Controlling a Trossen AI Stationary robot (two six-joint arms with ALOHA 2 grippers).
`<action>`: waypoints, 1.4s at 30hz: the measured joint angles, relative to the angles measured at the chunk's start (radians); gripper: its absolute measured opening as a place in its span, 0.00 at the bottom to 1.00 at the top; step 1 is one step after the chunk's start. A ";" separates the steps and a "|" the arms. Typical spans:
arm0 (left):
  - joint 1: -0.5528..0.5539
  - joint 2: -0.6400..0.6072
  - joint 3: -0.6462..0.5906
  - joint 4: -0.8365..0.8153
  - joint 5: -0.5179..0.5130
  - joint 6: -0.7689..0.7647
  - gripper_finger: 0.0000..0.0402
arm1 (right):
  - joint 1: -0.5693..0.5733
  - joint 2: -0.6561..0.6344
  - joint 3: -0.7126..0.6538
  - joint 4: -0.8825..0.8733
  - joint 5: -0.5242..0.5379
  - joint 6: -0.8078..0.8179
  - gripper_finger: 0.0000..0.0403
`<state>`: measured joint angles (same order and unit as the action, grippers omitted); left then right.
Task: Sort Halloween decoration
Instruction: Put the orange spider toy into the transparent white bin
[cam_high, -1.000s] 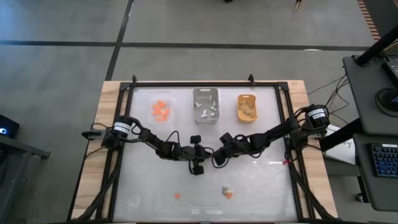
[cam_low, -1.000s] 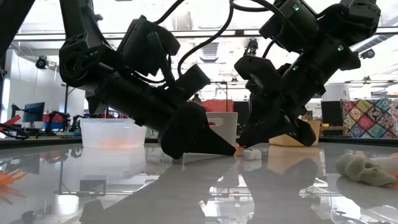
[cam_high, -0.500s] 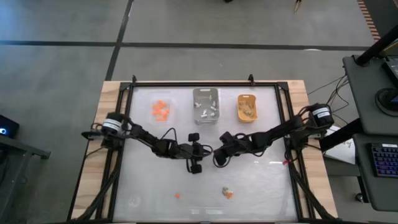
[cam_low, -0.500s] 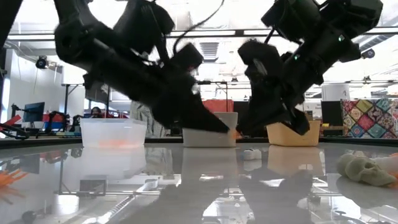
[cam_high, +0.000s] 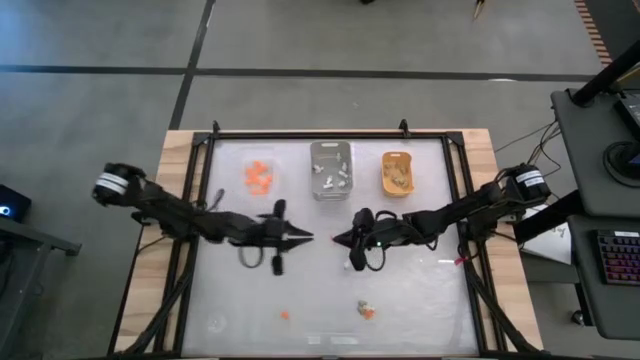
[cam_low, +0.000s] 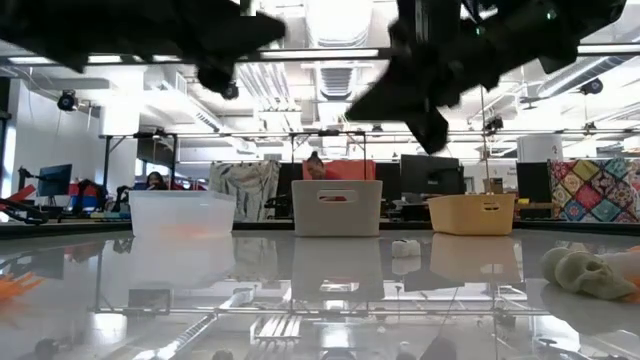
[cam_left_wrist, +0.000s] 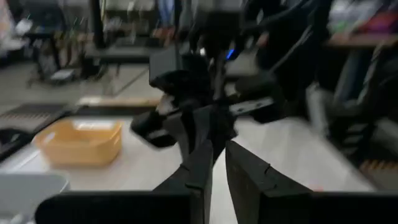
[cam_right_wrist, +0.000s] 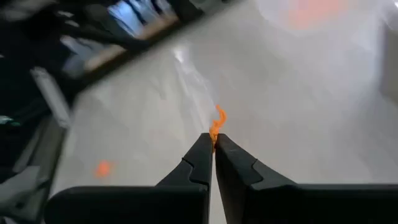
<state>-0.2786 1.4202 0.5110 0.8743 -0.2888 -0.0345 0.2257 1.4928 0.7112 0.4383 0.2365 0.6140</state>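
My two grippers face each other tip to tip above the table's middle. My right gripper (cam_high: 337, 239) (cam_right_wrist: 213, 140) is shut on a tiny orange Halloween decoration (cam_right_wrist: 217, 119). My left gripper (cam_high: 306, 237) (cam_left_wrist: 219, 150) shows a narrow gap between its fingers, with nothing in it. An orange trinket (cam_high: 285, 314) and a grey-and-orange one (cam_high: 365, 309) lie near the front edge. In the low view a white trinket (cam_low: 405, 247) and a pale grey one (cam_low: 585, 270) rest on the table. My right gripper pinches the orange trinket by its lower end (cam_right_wrist: 214, 132) at the very tips of its two fingers. The trinket sticks out beyond the fingertips, lifted clear of the table.
Three small trays stand in a row at the far side: a clear one (cam_high: 259, 177) holding orange pieces, a grey one (cam_high: 331, 168) holding white pieces, and an orange-yellow one (cam_high: 397, 173) holding tan pieces. A black frame (cam_high: 330, 133) borders the glossy table.
Both grippers have risen from the table's middle. The left arm has drawn back toward the table's left edge and now points level at the right gripper. The right gripper has rolled about its own line. The orange trinket, earlier at the meeting fingertips, is lifted clear.
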 joint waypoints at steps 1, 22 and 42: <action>-0.009 -0.027 -0.032 0.046 0.009 -0.002 0.07 | 0.006 0.004 0.000 0.046 0.000 -0.041 0.02; -0.046 0.169 0.013 0.315 0.092 -0.033 0.53 | 0.065 0.068 0.025 0.547 -0.061 -0.573 0.02; -0.045 0.154 0.031 0.308 0.042 -0.004 0.18 | 0.065 0.068 0.036 0.485 -0.060 -0.583 0.02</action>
<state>-0.3241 1.5740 0.5415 1.1821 -0.2469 -0.0387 0.2904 1.5612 0.7467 0.9234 0.1761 0.0314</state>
